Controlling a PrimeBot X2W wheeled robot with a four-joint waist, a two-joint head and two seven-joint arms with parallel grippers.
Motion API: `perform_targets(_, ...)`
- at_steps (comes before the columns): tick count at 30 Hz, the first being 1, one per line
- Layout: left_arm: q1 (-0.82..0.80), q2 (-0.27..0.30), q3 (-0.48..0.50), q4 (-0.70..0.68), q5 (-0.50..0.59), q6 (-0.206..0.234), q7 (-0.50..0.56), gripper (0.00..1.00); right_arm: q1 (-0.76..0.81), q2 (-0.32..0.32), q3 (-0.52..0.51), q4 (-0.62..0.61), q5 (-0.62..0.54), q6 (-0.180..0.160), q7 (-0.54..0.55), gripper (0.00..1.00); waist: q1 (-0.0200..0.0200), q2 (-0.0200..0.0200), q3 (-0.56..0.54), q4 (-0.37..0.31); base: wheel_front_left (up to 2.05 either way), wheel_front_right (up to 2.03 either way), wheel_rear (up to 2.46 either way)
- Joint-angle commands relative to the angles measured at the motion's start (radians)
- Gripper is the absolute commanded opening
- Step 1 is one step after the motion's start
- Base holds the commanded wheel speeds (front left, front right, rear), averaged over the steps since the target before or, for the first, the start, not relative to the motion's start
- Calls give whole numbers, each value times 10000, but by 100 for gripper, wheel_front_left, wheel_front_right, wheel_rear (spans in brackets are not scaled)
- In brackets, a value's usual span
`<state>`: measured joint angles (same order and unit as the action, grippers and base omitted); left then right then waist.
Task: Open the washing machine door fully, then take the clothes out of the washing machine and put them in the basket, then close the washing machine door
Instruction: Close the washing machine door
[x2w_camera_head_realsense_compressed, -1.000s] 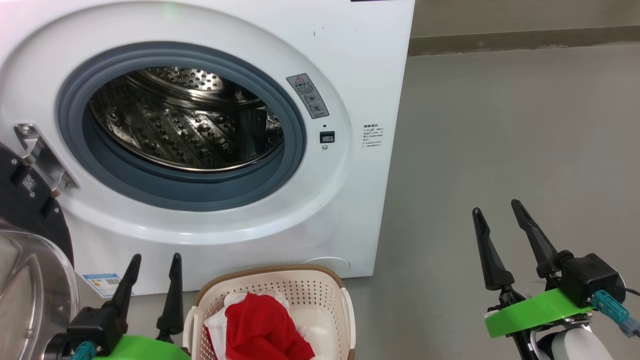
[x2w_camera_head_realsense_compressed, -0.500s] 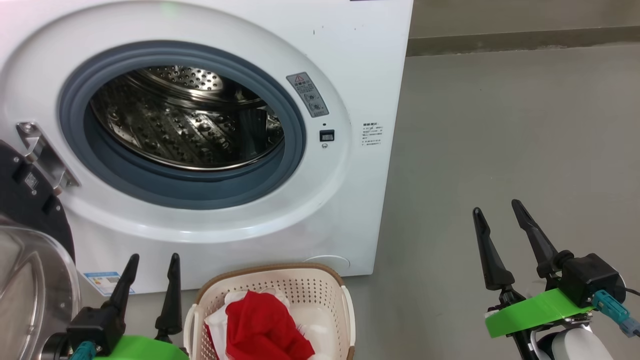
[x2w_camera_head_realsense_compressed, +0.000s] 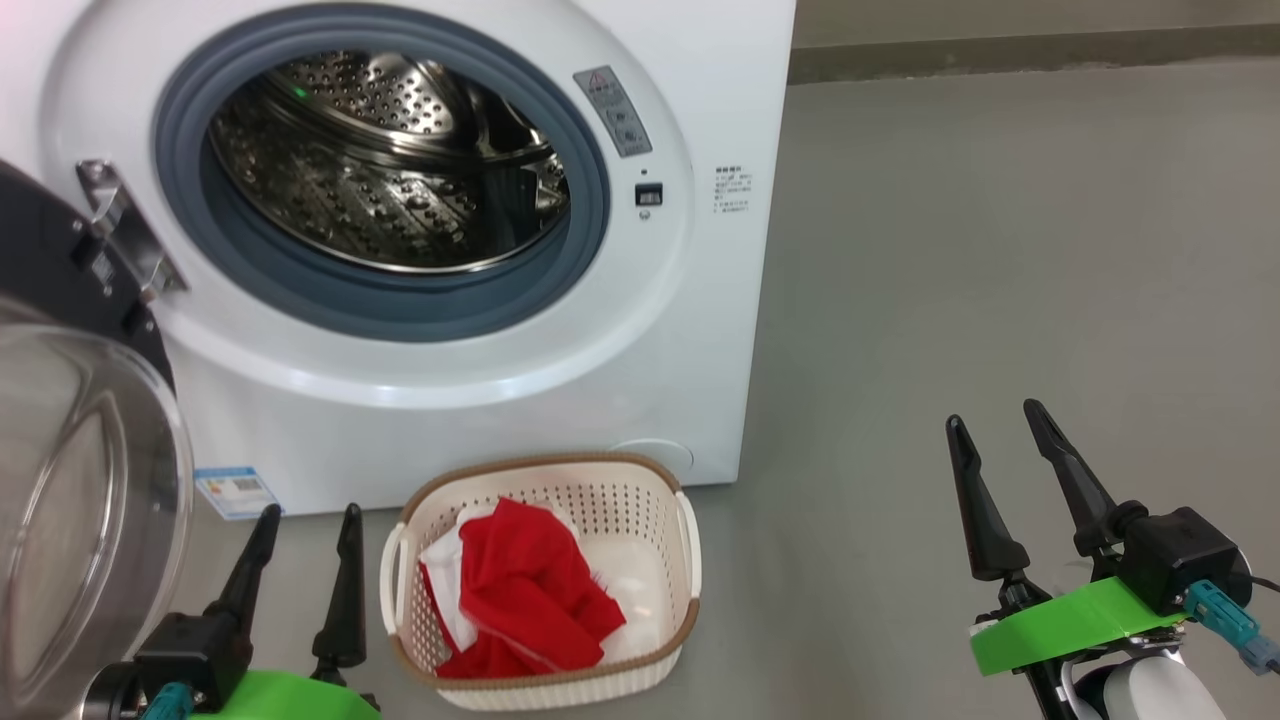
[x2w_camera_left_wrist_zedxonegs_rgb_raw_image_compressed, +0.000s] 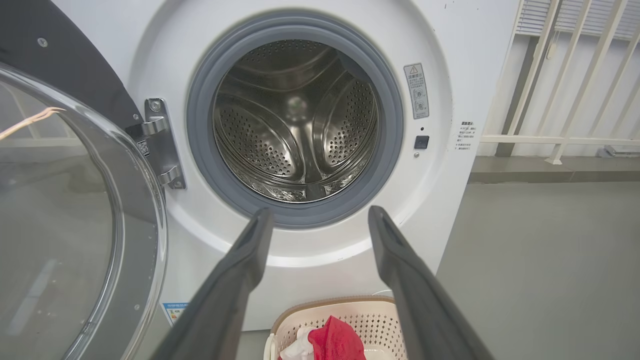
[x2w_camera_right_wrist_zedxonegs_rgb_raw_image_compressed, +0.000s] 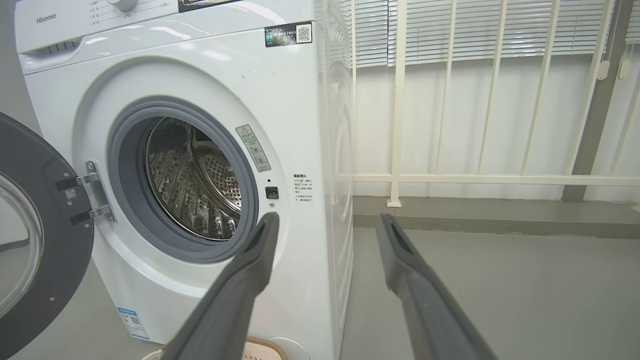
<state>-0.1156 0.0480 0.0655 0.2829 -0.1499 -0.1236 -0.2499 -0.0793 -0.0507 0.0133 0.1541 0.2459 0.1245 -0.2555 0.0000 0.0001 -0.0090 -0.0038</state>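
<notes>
Since the head camera has shifted back over the last second, the scene itself looks unmoved: big white front-loading washing machine (x2w_camera_head_realsense_compressed: 700, 300), its perforated steel drum (x2w_camera_head_realsense_compressed: 380, 180) bare. The large round black-rimmed glass door (x2w_camera_head_realsense_compressed: 80, 500) hangs wide open at left. The small cream perforated plastic basket (x2w_camera_head_realsense_compressed: 540, 465) sits on the floor just before the machine, with the red-and-white clothes (x2w_camera_head_realsense_compressed: 520, 590) inside it. Left gripper (x2w_camera_head_realsense_compressed: 312, 510) and right gripper (x2w_camera_head_realsense_compressed: 991, 412) are both spread, holding nothing. Unloading looks done; probably only closing the door remains.
</notes>
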Motion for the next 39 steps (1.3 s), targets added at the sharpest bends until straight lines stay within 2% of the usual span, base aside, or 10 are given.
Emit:
perform_targets(1,-53,152,293,-308,-73,-28,-118,100,-101,2,218,-228,32,62,-63,100,0,-1,4,2,-151,151,0)
perform_targets(9,-45,158,243,-381,-223,-50,-118,100,-96,3,213,-201,36,62,-63,100,0,-1,18,39,-90,90,0)
perform_targets(21,19,86,273,-573,-113,27,-118,100,-73,0,259,-180,28,62,-63,100,0,-1,26,189,-4,4,0)
perform_targets(30,-48,58,271,-729,-63,82,-118,100,-78,-34,370,-191,20,62,-63,100,0,-1,75,789,0,0,0)
perform_targets(39,-39,41,268,-945,-126,109,-118,100,-214,-63,593,-175,5,62,-63,100,0,-1,202,1819,0,0,0)
